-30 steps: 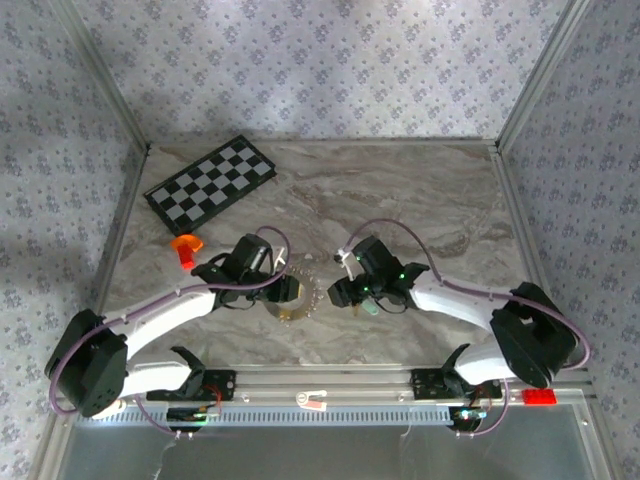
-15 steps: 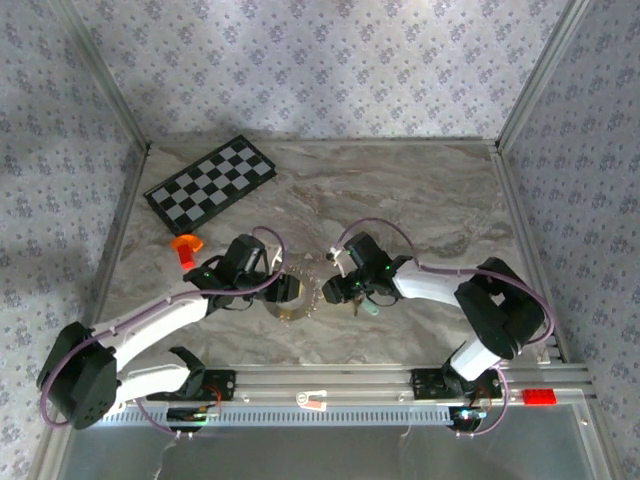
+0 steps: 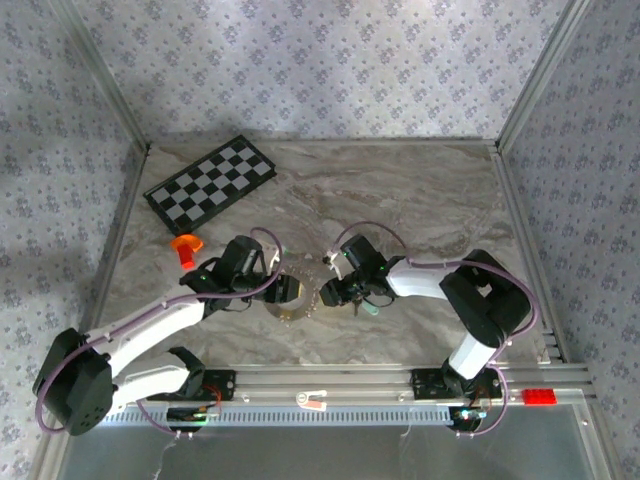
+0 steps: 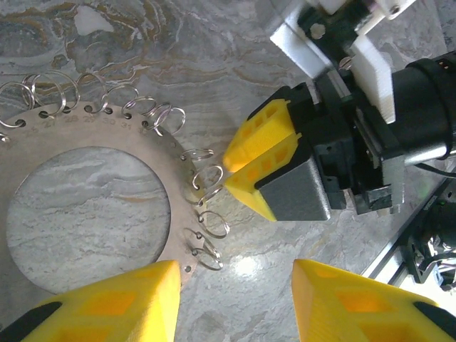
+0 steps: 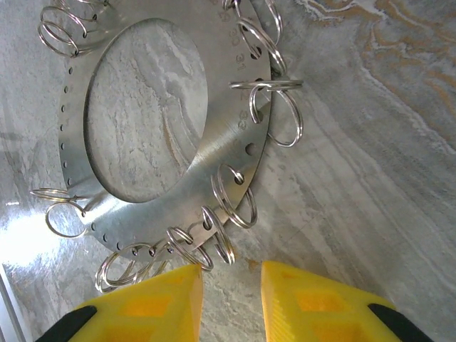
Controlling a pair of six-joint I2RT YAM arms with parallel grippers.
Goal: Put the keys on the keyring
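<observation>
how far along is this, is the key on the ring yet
Done: nothing yet. The mint key lies on the table beside the right arm, off the keyring.
In hand: both end effectors flank the keyring. The left end effector is partly open, the right end effector narrowly parted at the rim, and neither holds anything.
Left: pick up the key and thread it on.

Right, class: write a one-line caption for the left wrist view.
The right gripper at the wire loops fringing the flat metal ring, seen over the open left gripper.
</observation>
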